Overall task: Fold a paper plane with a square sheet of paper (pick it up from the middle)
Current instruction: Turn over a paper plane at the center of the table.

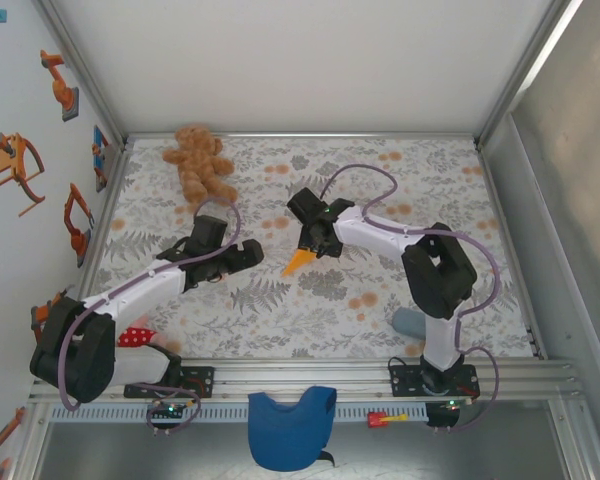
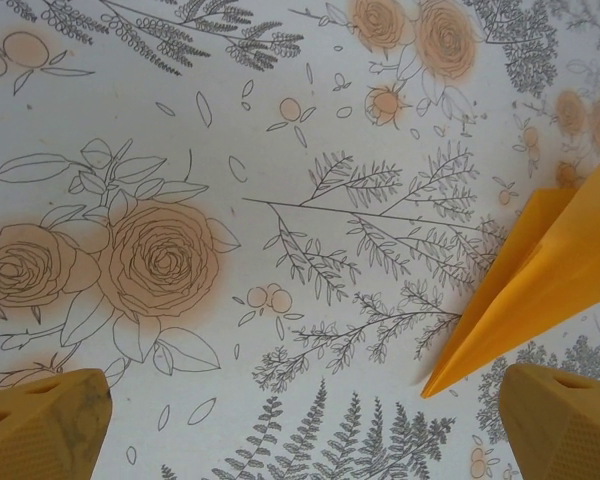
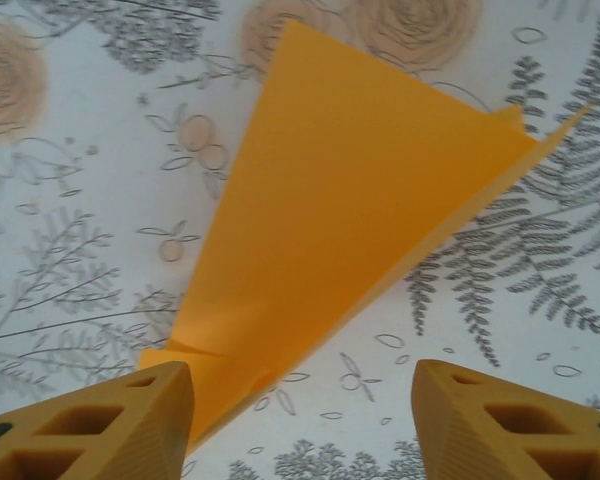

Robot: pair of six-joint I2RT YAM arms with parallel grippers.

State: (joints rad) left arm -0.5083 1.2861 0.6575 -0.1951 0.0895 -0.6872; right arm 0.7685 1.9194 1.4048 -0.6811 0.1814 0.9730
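The bear (image 1: pixel 200 163) sits at the back of the table (image 1: pixel 380 310). In front of the bear, the left gripper (image 1: pixel 242 254) has its fingers (image 2: pixel 45 425) spread wide and holds nothing. The plane (image 1: pixel 298 261) lies in front of the bear and to its right. The right gripper (image 1: pixel 316 243) is over one end of it, fingers apart, not squeezing.

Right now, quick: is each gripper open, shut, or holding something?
Left gripper: open, holding nothing.
Right gripper: open, fingers apart on either side of the paper plane, not clamped on it.
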